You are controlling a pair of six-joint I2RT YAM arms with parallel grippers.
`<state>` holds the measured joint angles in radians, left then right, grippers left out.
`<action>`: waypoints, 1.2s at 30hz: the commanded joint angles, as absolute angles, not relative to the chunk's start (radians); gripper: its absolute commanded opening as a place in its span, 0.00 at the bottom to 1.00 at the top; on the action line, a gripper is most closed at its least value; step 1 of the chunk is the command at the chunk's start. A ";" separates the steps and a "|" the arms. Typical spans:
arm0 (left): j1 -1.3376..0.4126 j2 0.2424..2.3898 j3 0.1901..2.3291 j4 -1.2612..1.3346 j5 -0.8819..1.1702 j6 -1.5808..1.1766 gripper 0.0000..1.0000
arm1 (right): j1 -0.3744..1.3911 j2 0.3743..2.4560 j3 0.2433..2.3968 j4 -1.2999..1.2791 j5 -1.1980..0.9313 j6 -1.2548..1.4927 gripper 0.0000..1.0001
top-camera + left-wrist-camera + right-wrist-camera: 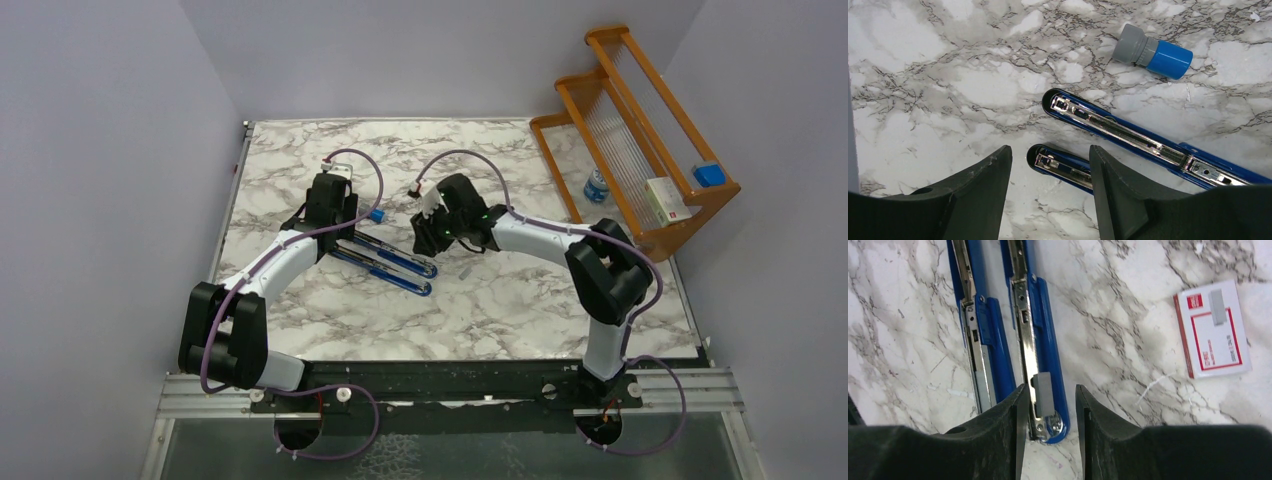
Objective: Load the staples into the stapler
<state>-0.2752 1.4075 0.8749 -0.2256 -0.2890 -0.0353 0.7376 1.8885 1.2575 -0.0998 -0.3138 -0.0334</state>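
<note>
Marble surface (500,300) carries two blue staplers (1048,340) laid open, magazines (1024,325) upward for loading. Right pincer (1051,395), spread, straddles the staple strip (1043,392) on one; left pincer (1050,150) hovers spread too.

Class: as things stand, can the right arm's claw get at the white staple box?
Probably yes: the staple box lies flat on open marble beside the right claw, nothing between them; the claw is over a stapler.

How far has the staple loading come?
Done: two staplers lie opened flat, and a staple strip rests on one's end. In hand: nothing gripped; the open right gripper straddles that strip. Left: seating the strip fully, it seems, and closing that stapler.
</note>
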 commanded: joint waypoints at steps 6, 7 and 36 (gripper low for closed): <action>-0.277 1.385 0.900 -0.212 -0.299 -0.024 0.61 | 0.631 1.864 1.179 -0.006 -0.555 0.131 0.42; -0.277 1.385 0.900 -0.212 -0.299 -0.024 0.61 | 0.625 1.868 1.178 -0.002 -0.569 0.142 0.42; -0.278 1.382 0.898 -0.211 -0.301 -0.023 0.61 | 0.584 1.967 1.166 0.023 -0.678 0.193 0.39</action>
<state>-0.2752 1.4071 0.8749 -0.2256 -0.2890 -0.0345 0.5888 1.9438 1.1706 0.0162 -0.6758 0.1875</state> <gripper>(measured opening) 0.614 0.400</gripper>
